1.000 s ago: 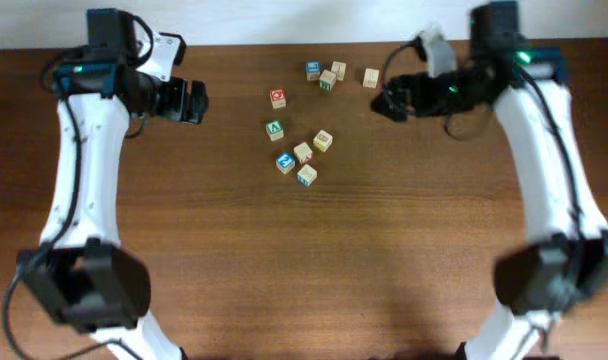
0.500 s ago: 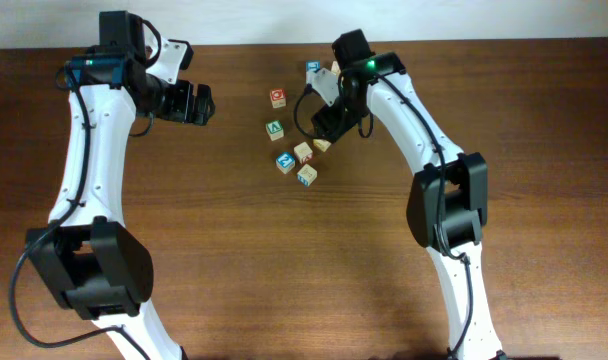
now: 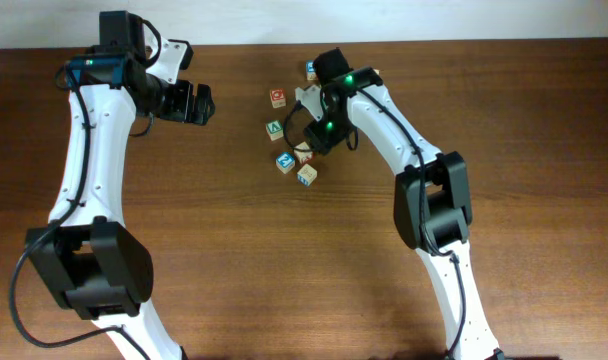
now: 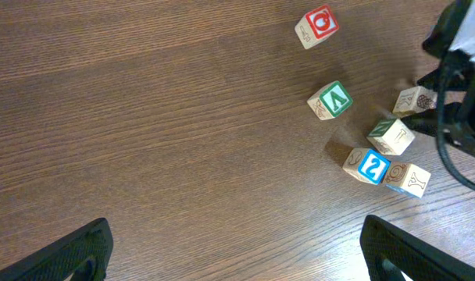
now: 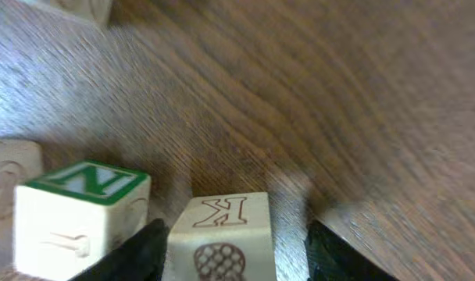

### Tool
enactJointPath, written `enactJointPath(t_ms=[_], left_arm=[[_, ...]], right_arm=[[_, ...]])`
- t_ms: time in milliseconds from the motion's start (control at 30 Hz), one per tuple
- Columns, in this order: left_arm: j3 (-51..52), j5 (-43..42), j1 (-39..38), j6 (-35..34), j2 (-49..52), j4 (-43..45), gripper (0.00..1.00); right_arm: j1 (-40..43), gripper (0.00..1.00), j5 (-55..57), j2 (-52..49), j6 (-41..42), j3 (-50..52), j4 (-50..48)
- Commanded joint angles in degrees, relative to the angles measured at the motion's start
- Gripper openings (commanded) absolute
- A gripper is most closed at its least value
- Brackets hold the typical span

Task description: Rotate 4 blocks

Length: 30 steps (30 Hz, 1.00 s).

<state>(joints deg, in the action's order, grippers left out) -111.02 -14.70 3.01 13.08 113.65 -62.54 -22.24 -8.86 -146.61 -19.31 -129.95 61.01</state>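
Straddling the K block (image 5: 222, 228), the right gripper (image 5: 233, 243) is closing, with a gap showing beside one finger. A green-topped block (image 5: 81, 204) sits just beside it, and a blue-faced block (image 4: 372, 165) and a Y block (image 4: 413, 181) touch nearby. The left gripper (image 4: 245, 254) hangs wide open above the table (image 4: 144, 156), well apart.

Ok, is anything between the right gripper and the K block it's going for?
Nothing visible. The right gripper straddles the K block, one finger each side, a gap showing on one side. The green N block sits close beside one finger, outside the jaws.
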Motion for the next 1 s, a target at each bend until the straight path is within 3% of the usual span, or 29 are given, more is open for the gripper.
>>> enactJointPath(t_ms=[0, 133, 300, 433, 567, 767, 867, 933, 967], left_arm=[[-1.42, 0.76, 0.02, 0.09, 0.15, 0.33, 1.00], [-1.42, 0.72, 0.02, 0.07, 0.15, 1.57, 1.00], [-1.42, 0.52, 0.02, 0.04, 0.15, 1.60, 1.00], [-1.42, 0.52, 0.02, -0.92, 0.15, 1.62, 1.00], [-1.42, 0.52, 0.02, -1.46, 0.15, 1.57, 1.00], [-1.42, 0.52, 0.02, -1.46, 0.15, 1.57, 1.00], [-1.42, 0.52, 0.02, -1.44, 0.15, 0.74, 0.99], [-1.42, 0.52, 0.02, -1.44, 0.15, 0.74, 0.99], [-1.42, 0.52, 0.02, -1.44, 0.15, 0.74, 0.99]], right_arm=[[-0.24, 0.47, 1.25, -0.72, 2.14, 0.63, -0.20], [-0.20, 0.38, 2.34, 1.53, 5.60, 0.61, 2.32], [-0.20, 0.34, 12.57, 5.99, 23.89, -0.83, 9.90], [-0.09, 0.33, 12.13, 6.43, 30.99, -1.22, 22.12], [0.76, 0.35, 12.20, 6.43, 35.32, -1.07, 30.27], [5.49, 0.35, 12.11, 6.32, 35.26, 7.23, 26.71], [5.81, 0.46, 11.89, 6.32, 34.56, 8.87, 26.49], [5.81, 0.78, 11.89, 6.32, 34.56, 8.81, 26.49], [5.81, 0.80, 11.87, 6.32, 33.73, 7.85, 26.64]])
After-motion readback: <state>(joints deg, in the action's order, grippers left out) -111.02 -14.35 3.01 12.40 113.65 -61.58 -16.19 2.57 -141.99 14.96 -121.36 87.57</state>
